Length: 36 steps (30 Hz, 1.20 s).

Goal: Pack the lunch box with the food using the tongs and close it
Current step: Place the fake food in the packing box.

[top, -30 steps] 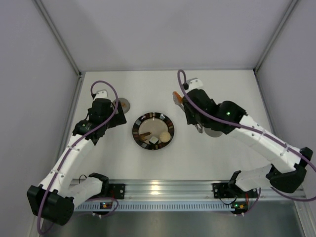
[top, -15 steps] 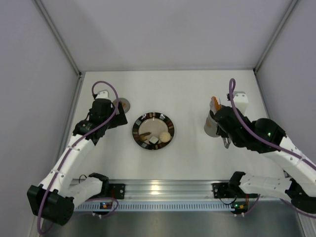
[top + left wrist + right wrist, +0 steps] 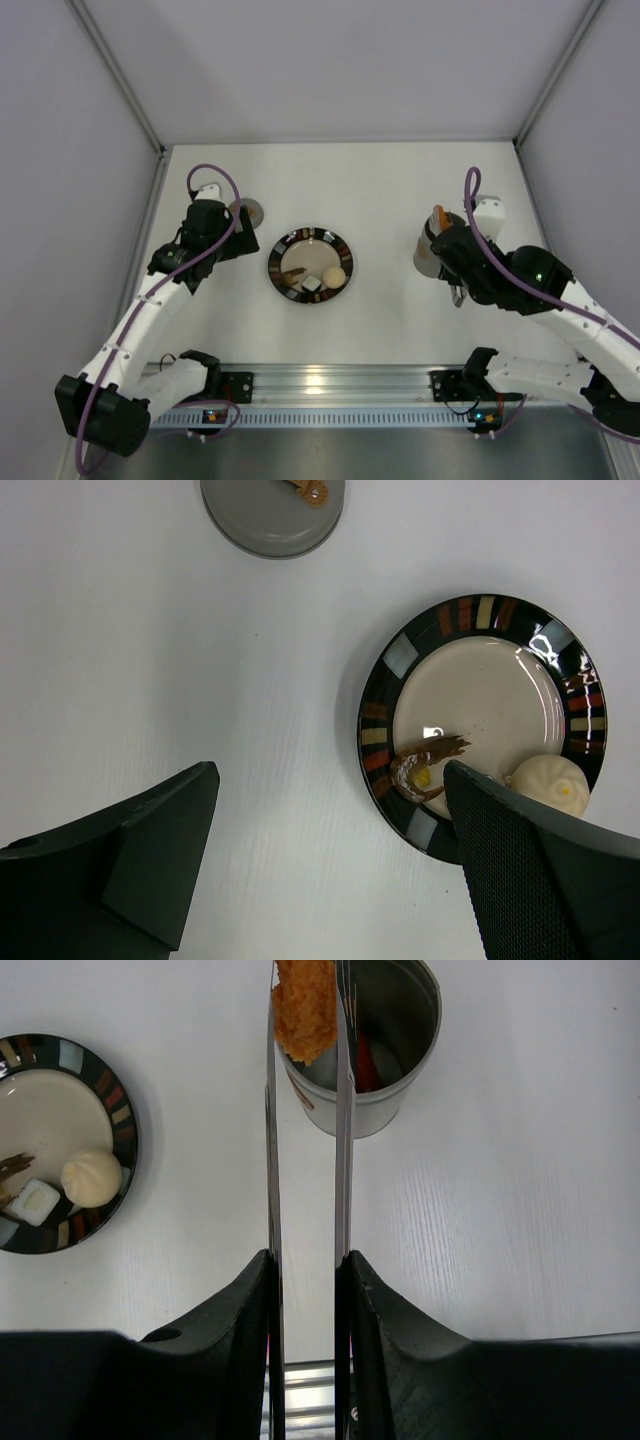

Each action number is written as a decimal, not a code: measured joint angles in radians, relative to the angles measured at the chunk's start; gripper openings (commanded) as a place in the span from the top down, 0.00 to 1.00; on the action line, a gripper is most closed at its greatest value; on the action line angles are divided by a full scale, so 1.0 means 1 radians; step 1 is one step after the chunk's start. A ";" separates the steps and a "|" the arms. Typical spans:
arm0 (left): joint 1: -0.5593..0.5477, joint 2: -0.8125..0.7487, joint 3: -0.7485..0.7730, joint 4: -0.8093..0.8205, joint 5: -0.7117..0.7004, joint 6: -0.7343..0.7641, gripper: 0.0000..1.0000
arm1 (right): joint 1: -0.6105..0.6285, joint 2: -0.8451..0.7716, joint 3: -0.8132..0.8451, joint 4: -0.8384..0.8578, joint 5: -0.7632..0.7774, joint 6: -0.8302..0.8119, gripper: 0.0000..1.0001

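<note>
**Lunch box.** The lunch box (image 3: 385,1100) stands upright and open on the table, to the right of the plate (image 3: 127,1130) and well apart from it. A red piece (image 3: 366,1068) lies inside.

**Tongs.** The tongs (image 3: 342,1150) pinch an orange piece (image 3: 303,1010) at their tips, over the rim of the lunch box on the side facing the plate.

**Right gripper.** The right gripper (image 3: 305,1265) is narrowed onto both arms of the tongs and squeezes them together.

**Plate contents.** A cream-white bun (image 3: 90,1175), a white-and-black piece (image 3: 38,1200) and a brown piece (image 3: 428,765) sit along the near edge of the plate.

**Lid.** The lid (image 3: 265,520) lies flat on the table, left of the plate and farther back.

**Left gripper.** The left gripper (image 3: 325,800) is spread wide and holds nothing. It hangs above the table at the left edge of the plate.
</note>
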<state>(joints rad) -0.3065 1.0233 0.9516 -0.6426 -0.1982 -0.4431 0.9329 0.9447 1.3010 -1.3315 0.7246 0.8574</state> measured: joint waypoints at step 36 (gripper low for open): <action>0.000 0.000 0.000 0.006 0.007 0.000 0.01 | -0.029 0.046 0.055 -0.006 0.016 -0.072 0.52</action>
<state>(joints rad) -0.3061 1.0233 0.9512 -0.6365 -0.1909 -0.4427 0.9043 0.9909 1.3560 -1.3376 0.7406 0.7853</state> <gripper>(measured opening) 0.990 0.494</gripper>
